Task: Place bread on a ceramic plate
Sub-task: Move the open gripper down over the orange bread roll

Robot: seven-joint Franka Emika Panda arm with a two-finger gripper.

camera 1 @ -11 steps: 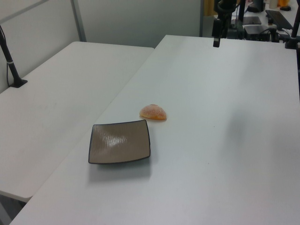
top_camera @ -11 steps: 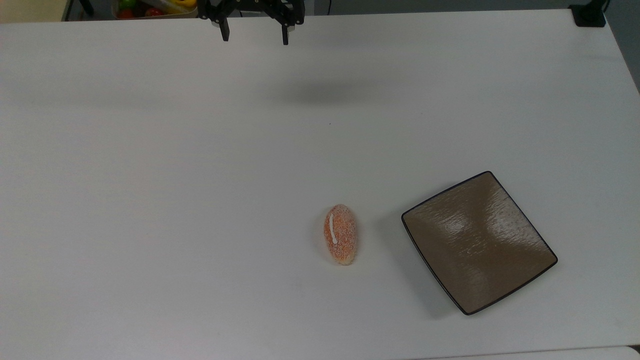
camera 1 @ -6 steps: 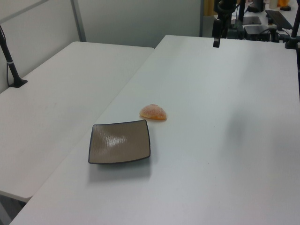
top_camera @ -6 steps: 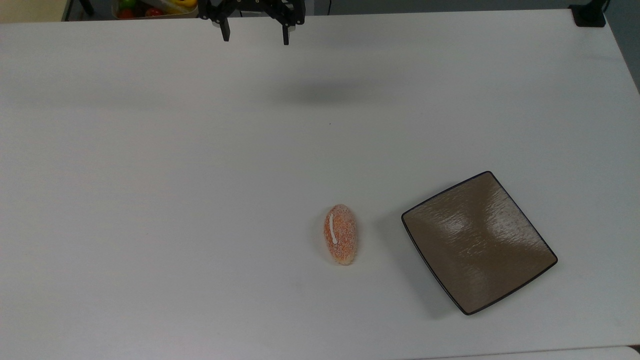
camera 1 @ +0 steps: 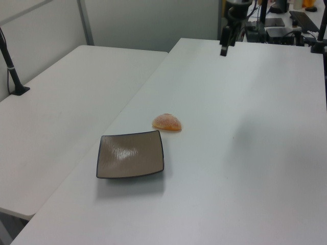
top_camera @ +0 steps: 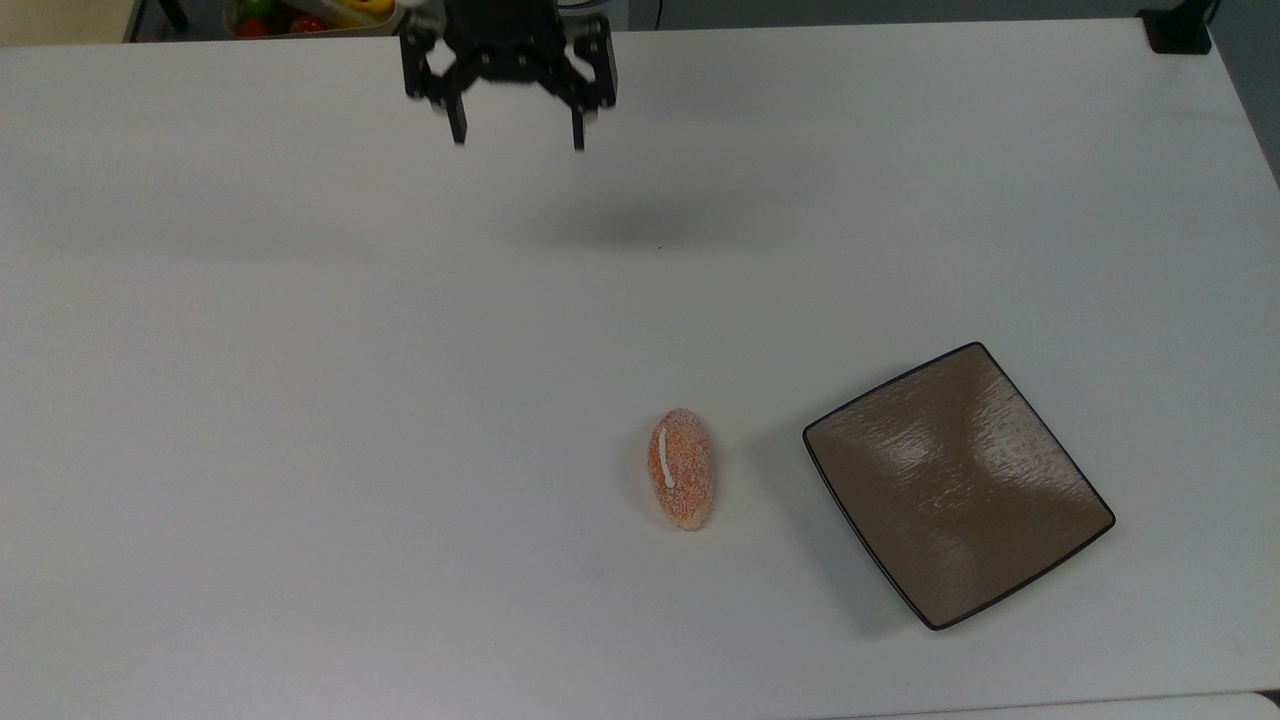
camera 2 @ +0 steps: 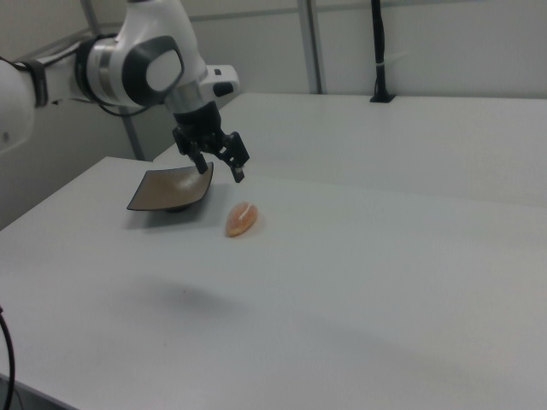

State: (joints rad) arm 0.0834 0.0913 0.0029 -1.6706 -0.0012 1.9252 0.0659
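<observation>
Well, bread (top_camera: pixel 680 468) beside ceramic plate (top_camera: pixel 958 485); gripper (top_camera: pixel 518 142) apart, fingers spread.

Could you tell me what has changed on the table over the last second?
The end effector has moved down the top view, further in over the table and towards the bread, fingers open and empty. Nothing was grasped or released. The bread and the ceramic plate stayed where they were, apart from each other.

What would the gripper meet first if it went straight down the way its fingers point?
Probably bare table: the open gripper hangs above its shadow, well away from the bread and ceramic plate.
</observation>
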